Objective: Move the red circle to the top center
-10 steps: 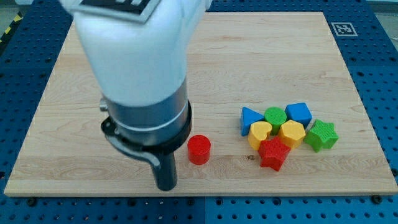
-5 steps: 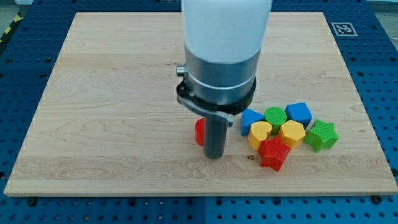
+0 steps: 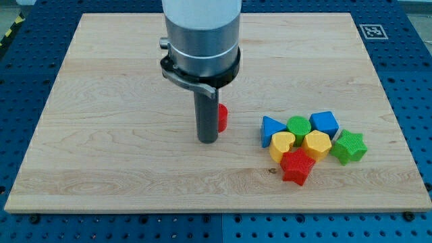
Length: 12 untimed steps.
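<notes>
The red circle (image 3: 222, 117) is a small red cylinder on the wooden board, near the board's middle. Most of it is hidden behind my dark rod; only its right edge shows. My tip (image 3: 207, 141) rests on the board just below and to the left of the red circle, touching or nearly touching it. The arm's grey and white body rises from the rod to the view's top.
A tight cluster sits at the right: blue triangle (image 3: 271, 128), green circle (image 3: 299, 125), blue block (image 3: 325, 123), yellow heart (image 3: 282, 144), yellow hexagon (image 3: 316, 144), red star (image 3: 297, 166), green star (image 3: 349, 146). A marker tag (image 3: 371, 31) is at the board's top right corner.
The arm swung right past the red circle, then back left and up. The red circle has moved up the board, from the lower middle toward the centre.
</notes>
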Motion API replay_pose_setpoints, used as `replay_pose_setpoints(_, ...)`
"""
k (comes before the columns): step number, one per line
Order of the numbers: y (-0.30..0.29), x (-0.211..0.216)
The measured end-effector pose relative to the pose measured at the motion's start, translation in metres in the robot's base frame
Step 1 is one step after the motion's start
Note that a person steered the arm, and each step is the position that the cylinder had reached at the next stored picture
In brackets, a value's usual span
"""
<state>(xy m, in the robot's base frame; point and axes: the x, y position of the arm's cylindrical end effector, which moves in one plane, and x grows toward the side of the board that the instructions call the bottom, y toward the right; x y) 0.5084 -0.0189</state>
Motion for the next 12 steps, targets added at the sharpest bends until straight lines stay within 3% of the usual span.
replay_pose_setpoints(2,0.005,-0.046)
replay_pose_setpoints(4,0.062,-0.038)
replay_pose_setpoints(9,0.027,-0.077)
replay_pose_setpoints(12,0.028,-0.151)
